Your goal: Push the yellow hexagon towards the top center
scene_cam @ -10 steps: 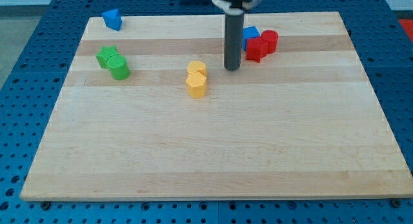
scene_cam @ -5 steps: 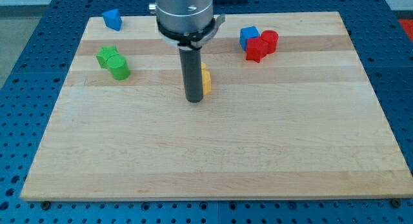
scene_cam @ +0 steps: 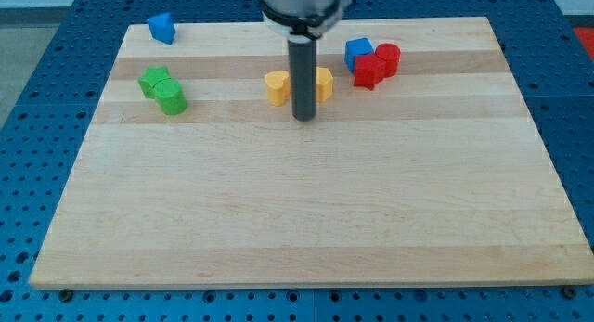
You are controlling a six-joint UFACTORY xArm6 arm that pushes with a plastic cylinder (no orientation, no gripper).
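Tool is a plain rod, no jaws, nothing pinched. Tip [scene_cam: 303,118] sits on the bench [scene_cam: 306,220], just below the gap between two yellow blocks. Yellow hexagon [scene_cam: 321,83] is just up-right of the tip, partly hidden by the rod; other yellow block [scene_cam: 277,85] just up-left, shape unclear. Red pair [scene_cam: 375,65] and blue cube [scene_cam: 357,51] further right. Green pair [scene_cam: 163,90] well left, blue block [scene_cam: 161,28] far up-left.

The tip [scene_cam: 303,119] stands just below two yellow blocks [scene_cam: 277,85] [scene_cam: 322,83] flanking the rod. Upward right, blue block [scene_cam: 358,52] and red blocks [scene_cam: 375,66] crowd; toward the view's bottom lies bare board [scene_cam: 297,220].
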